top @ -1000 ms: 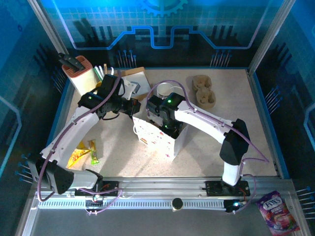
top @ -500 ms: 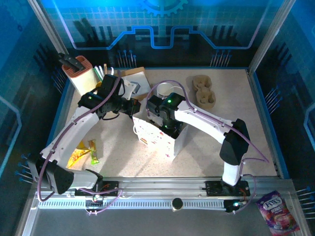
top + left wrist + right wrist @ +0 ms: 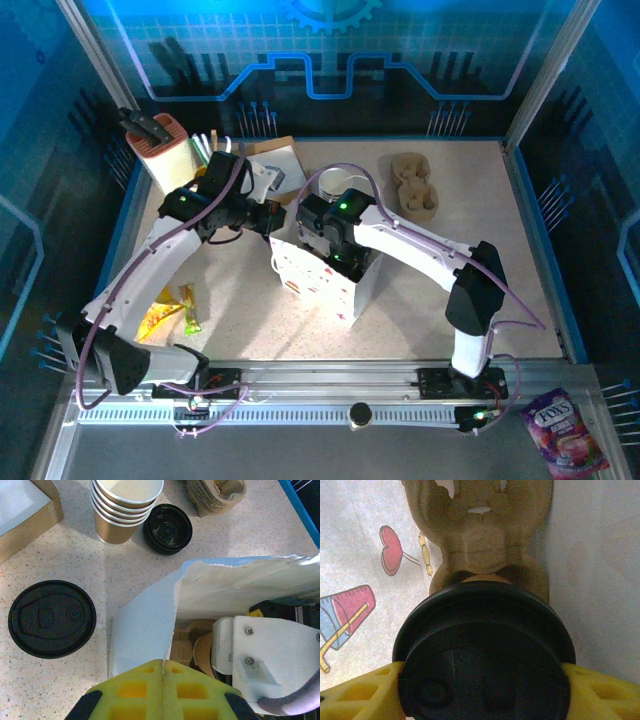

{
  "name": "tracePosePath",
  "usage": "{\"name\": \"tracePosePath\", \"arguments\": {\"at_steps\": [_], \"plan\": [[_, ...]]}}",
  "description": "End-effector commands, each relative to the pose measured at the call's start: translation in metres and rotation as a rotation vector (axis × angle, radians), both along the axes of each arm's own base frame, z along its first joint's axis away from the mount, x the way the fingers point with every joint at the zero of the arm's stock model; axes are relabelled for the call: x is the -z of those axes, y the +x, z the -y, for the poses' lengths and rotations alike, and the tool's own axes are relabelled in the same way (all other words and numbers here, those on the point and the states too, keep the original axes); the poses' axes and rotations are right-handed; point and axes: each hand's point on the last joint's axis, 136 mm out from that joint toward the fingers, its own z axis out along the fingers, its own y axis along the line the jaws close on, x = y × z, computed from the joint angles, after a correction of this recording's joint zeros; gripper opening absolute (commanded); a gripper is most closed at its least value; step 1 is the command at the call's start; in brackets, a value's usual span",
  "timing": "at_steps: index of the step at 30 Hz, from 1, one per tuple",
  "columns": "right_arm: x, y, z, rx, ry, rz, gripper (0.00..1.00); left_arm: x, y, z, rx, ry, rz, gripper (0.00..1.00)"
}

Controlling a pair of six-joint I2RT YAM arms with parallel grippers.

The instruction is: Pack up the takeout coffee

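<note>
Inside the paper bag [image 3: 360,555], the right wrist view showed the right gripper [image 3: 482,692] spread wide, clamping a lidded takeout coffee [image 3: 482,640] just above the pulp carrier [image 3: 485,530]. The left wrist view added the left gripper [image 3: 163,687] pinched shut on the bag's rim, with spare cups [image 3: 125,505] standing beyond the bag.

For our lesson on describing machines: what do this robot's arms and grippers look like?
The left arm and right arm have white shells, black joints and thin lilac cables looping alongside. Green lights glow on the right arm. The fingers of the left gripper and right gripper are bright yellow with moulded recesses.
</note>
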Motion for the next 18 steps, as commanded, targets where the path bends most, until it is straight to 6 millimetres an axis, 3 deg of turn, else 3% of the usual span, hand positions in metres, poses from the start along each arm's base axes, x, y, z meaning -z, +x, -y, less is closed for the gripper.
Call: {"name": "tracePosePath", "arguments": {"at_steps": [1,18], "plan": [[0.012,0.0,0.002,-0.003,-0.017,-0.034,0.38,0.002,-0.005,0.003,0.031,-0.005,0.002,0.0],[0.025,0.001,0.004,0.007,-0.02,-0.05,0.38,0.003,-0.005,0.004,0.032,-0.006,0.001,0.0]]}}
